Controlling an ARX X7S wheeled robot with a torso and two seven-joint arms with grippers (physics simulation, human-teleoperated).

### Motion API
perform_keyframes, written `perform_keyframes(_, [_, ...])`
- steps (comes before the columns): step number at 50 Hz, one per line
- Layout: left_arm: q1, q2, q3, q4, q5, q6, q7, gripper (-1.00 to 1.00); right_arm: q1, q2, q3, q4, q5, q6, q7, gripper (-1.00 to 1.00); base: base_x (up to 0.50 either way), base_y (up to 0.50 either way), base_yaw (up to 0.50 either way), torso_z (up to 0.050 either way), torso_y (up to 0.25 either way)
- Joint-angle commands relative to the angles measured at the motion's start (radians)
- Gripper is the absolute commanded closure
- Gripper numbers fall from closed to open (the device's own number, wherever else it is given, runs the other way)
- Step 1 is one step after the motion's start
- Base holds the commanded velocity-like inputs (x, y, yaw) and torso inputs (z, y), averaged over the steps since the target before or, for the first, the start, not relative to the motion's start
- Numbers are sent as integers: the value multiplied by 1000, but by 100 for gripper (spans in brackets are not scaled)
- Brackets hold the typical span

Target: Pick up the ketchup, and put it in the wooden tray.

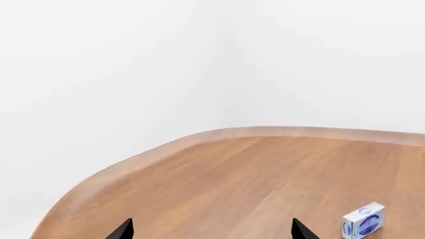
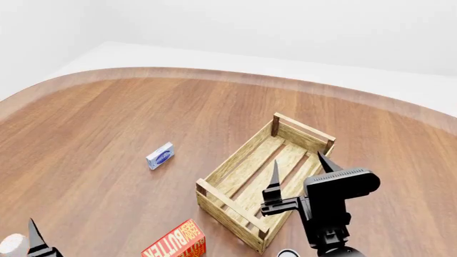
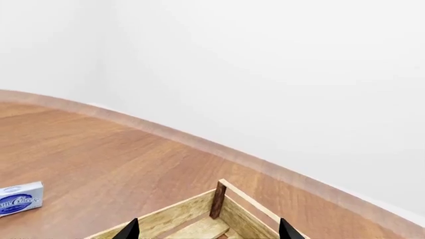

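Head view: ketchup not identifiable, only a whitish round object (image 2: pixel 10 244) at the bottom-left edge beside the left gripper (image 2: pixel 36 238) (jaws spread per wrist view); right gripper (image 2: pixel 300 171), open and empty, hangs over wooden tray (image 2: pixel 243 160).

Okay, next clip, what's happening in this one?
A two-armed robot is working at a wooden table. Its right claw hangs open and empty over the wooden tray, which holds nothing visible. The left claw is open too, low near the table's edge. A blue-and-white box and a butter box lie nearby. No ketchup is clearly visible.
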Motion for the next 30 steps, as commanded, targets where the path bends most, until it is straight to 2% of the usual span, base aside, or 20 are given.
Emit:
perform_keyframes(1, [38, 20, -35, -65, -20, 49, 8, -100, 5, 0, -13, 4, -6, 6, 7, -100, 0, 0, 0, 0, 0])
perform_keyframes(17, [-11, 30, 2, -211, -28, 73, 35, -100, 9, 4, -22, 8, -10, 13, 18, -100, 0, 0, 0, 0, 0])
perform_keyframes(30, [-47, 27, 16, -286, -78, -12, 26, -100, 8, 6, -27, 0, -11, 24, 28, -100, 0, 0, 0, 0, 0])
